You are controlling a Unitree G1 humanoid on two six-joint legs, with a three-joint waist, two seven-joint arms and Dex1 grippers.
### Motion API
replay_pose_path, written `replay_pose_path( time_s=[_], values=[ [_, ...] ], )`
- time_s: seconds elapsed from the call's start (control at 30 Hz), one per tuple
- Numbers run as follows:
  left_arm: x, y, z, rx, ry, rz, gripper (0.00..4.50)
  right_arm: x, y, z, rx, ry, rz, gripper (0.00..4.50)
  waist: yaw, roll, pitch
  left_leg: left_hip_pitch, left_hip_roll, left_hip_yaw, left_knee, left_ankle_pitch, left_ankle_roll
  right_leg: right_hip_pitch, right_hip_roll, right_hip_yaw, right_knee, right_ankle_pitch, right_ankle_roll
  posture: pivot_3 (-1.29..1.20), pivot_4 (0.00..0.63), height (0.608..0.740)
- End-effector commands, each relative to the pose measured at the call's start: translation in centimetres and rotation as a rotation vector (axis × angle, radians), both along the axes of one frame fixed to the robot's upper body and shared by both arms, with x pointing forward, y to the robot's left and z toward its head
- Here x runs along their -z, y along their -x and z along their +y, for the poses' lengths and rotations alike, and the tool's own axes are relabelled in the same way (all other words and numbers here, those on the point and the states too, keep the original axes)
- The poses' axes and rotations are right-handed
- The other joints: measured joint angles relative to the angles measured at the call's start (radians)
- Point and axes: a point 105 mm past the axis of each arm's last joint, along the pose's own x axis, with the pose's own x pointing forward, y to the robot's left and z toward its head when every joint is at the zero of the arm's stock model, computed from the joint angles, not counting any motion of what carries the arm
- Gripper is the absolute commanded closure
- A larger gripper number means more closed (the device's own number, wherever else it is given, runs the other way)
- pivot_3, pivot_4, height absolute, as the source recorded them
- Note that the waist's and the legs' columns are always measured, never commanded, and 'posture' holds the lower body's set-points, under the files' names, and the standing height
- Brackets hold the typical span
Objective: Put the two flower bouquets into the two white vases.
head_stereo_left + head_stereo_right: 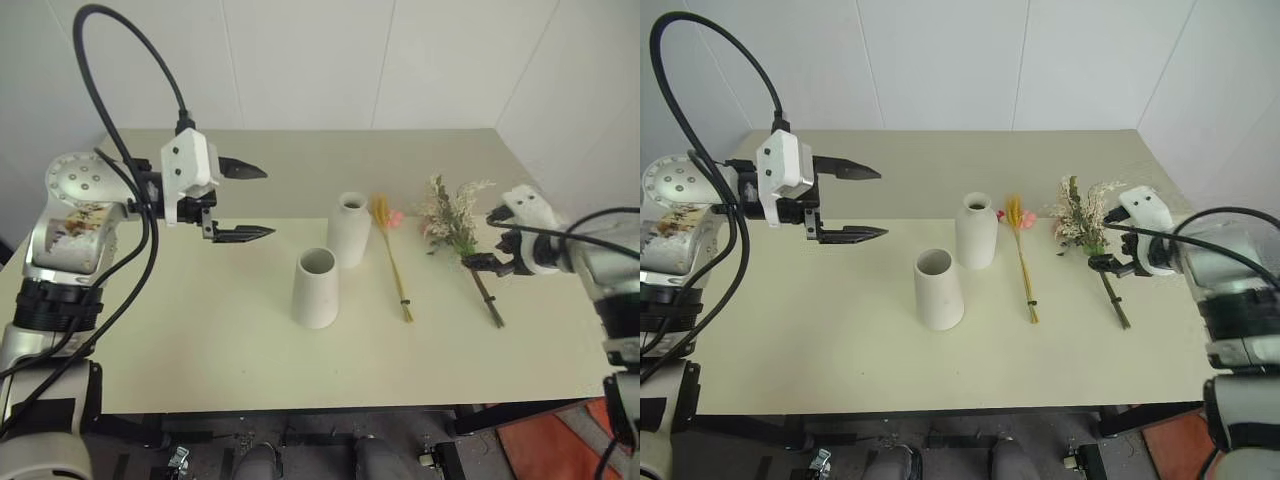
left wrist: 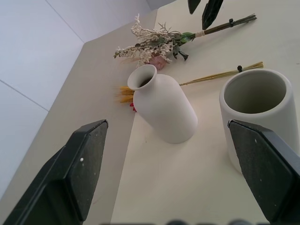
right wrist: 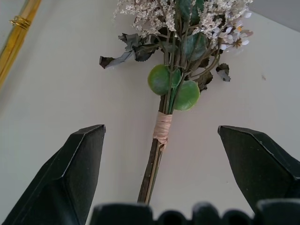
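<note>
Right gripper [image 3: 159, 159] lines up on the bushy bouquet [image 1: 452, 222]; nothing is in a vase yet.

Its fingers are spread wide, one on each side of the stem near the tan binding, probably so they can close there, below the leaves. Both bouquets lie flat on the counter [image 1: 200, 340], the plume bunch [image 1: 392, 255] just beside the bottle vase [image 1: 349, 229]; the cone vase [image 1: 317, 287] stands nearer. The left gripper [image 1: 240, 203] hovers open and empty near the vases. The stem's lower end is in view.

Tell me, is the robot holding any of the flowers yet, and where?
Nothing is held. The right gripper is open astride the bushy bouquet's stem; the left gripper is open too.
</note>
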Motion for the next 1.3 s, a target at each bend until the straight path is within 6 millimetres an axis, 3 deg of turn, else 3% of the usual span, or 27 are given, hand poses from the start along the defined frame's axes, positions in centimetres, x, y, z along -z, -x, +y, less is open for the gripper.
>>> replay_pose_path(
  time_s=[0.03,0.1,0.2,0.37,0.53,0.73,0.83,0.87,0.93,1.03,1.2,1.3],
  values=[
    [-1.2,0.4,0.3,-0.017,-0.002,-0.045,0.05,-0.3,-1.6,-0.2,0.006,0.031,-0.002,0.00,0.000,0.000,0.000,-0.001,0.000,0.000,0.000,0.000,0.000,-0.001,0.000,0.000,0.000,0.000,0.000,0.00,0.150,0.740],
    [-1.1,0.4,0.6,-0.035,-0.005,-0.043,0.05,0.1,-2.2,-0.2,0.010,0.032,0.015,0.00,0.001,0.000,0.000,-0.001,0.000,0.000,0.000,0.000,0.000,-0.001,0.000,0.000,0.000,0.000,0.000,0.00,0.150,0.740],
    [-0.7,0.4,1.3,-0.065,-0.024,-0.039,0.00,1.0,-2.9,-0.6,0.044,0.078,0.051,0.61,0.002,0.001,0.001,-0.001,0.000,0.000,0.000,0.000,0.000,-0.001,0.000,0.000,0.000,0.000,0.000,0.00,0.150,0.740],
    [-0.4,0.8,1.5,-0.083,-0.024,-0.034,0.00,2.0,-3.3,-1.8,0.092,0.137,0.089,2.34,0.002,0.001,0.001,-0.001,0.000,0.000,0.000,0.000,0.000,-0.001,-0.001,-0.001,0.000,0.000,0.000,0.00,0.150,0.740],
    [0.0,1.0,1.8,-0.111,-0.019,-0.028,0.00,1.9,-3.5,-1.5,0.078,0.130,0.094,4.18,-0.002,0.002,0.001,-0.001,0.000,-0.001,0.000,0.000,0.000,-0.001,-0.001,-0.001,0.001,0.000,0.000,0.00,0.150,0.740],
    [-0.3,0.9,1.9,-0.117,-0.017,-0.040,0.00,0.2,-4.2,-1.3,0.086,0.144,0.025,4.30,-0.013,0.002,0.001,0.000,0.000,-0.001,0.000,0.000,0.000,-0.001,-0.001,-0.001,0.001,0.000,0.000,0.00,0.150,0.740],
    [-0.6,0.8,2.2,-0.125,-0.013,-0.047,0.00,-4.7,-6.3,0.1,0.062,0.121,-0.269,4.30,-0.018,0.003,0.002,-0.001,-0.001,-0.001,-0.001,0.000,0.000,-0.001,-0.001,-0.001,0.001,0.000,0.000,0.00,0.150,0.740],
    [-0.7,0.7,2.3,-0.129,-0.011,-0.048,0.00,-7.3,-7.0,1.3,0.046,0.048,-0.432,4.30,-0.019,0.003,0.002,-0.001,-0.001,-0.001,-0.001,0.000,0.000,-0.001,-0.001,-0.001,0.001,0.000,0.000,0.00,0.150,0.740],
    [-0.7,0.5,2.7,-0.141,-0.013,-0.049,0.00,-11.7,-7.4,3.1,0.031,-0.072,-0.706,4.30,-0.029,0.004,0.003,-0.001,0.000,0.000,-0.001,0.000,0.000,-0.002,-0.001,0.000,0.001,0.001,0.000,0.00,0.150,0.740],
    [-0.7,0.2,3.2,-0.161,-0.021,-0.050,0.00,-16.0,-7.2,5.0,0.072,-0.167,-0.992,4.30,-0.039,0.004,0.003,0.001,0.000,-0.001,-0.003,0.000,0.000,-0.002,0.000,0.000,0.002,0.001,0.000,0.00,0.150,0.740],
    [-0.9,0.1,3.4,-0.159,-0.004,-0.050,0.00,-19.3,-6.4,8.3,0.128,-0.526,-1.166,4.30,-0.039,0.004,0.003,0.000,0.000,-0.002,-0.003,0.000,0.000,-0.002,-0.001,-0.001,0.002,0.001,-0.001,0.00,0.150,0.740],
    [-0.5,0.0,3.9,-0.181,-0.013,-0.036,0.00,-20.0,-5.0,11.0,-0.020,-0.772,-1.178,4.30,-0.035,0.005,0.003,-0.001,0.000,-0.003,-0.003,0.000,0.000,-0.002,-0.001,-0.001,0.003,0.001,-0.001,0.00,0.150,0.740]
  ],
)
